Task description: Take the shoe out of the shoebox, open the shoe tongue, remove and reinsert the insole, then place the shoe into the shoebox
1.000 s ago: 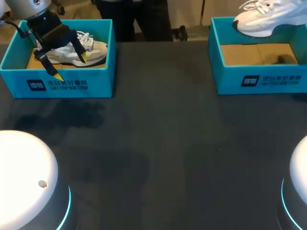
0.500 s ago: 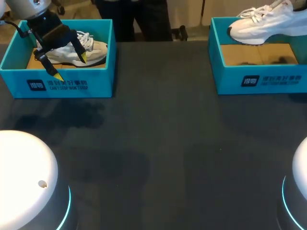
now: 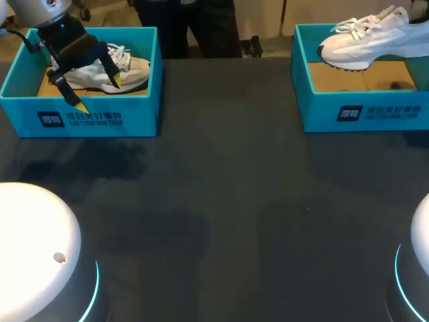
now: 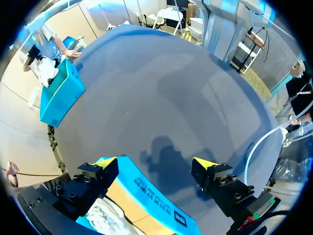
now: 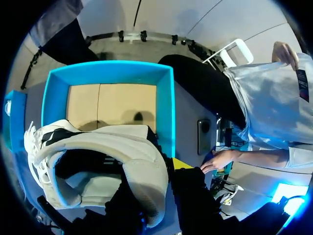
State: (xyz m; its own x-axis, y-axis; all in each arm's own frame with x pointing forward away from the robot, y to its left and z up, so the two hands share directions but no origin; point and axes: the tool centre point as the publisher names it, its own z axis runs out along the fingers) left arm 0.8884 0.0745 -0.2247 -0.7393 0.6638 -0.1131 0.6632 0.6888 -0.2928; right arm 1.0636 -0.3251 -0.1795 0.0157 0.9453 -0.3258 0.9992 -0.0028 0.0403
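Observation:
Two teal shoeboxes stand at the table's far side. In the left shoebox (image 3: 87,119) lies a white shoe (image 3: 131,70). My left gripper (image 3: 98,93) hangs open over that box's front wall, one yellow tip inside and one outside; in the left wrist view the gripper (image 4: 155,164) straddles the wall (image 4: 146,196), touching nothing. A second white shoe (image 3: 365,40) hangs tilted above the right shoebox (image 3: 365,111). My right gripper (image 5: 156,171) is shut on its heel collar, one finger inside the white shoe (image 5: 98,161), over the box's bare cardboard floor (image 5: 112,105).
The dark table (image 3: 228,201) stretches wide between and in front of the two boxes. The white domes of my arm bases (image 3: 33,248) fill the near corners. The right box also shows far off in the left wrist view (image 4: 58,93).
The shoe in my right gripper has come lower and leftward over the right box, toe dipping. My left arm has not moved.

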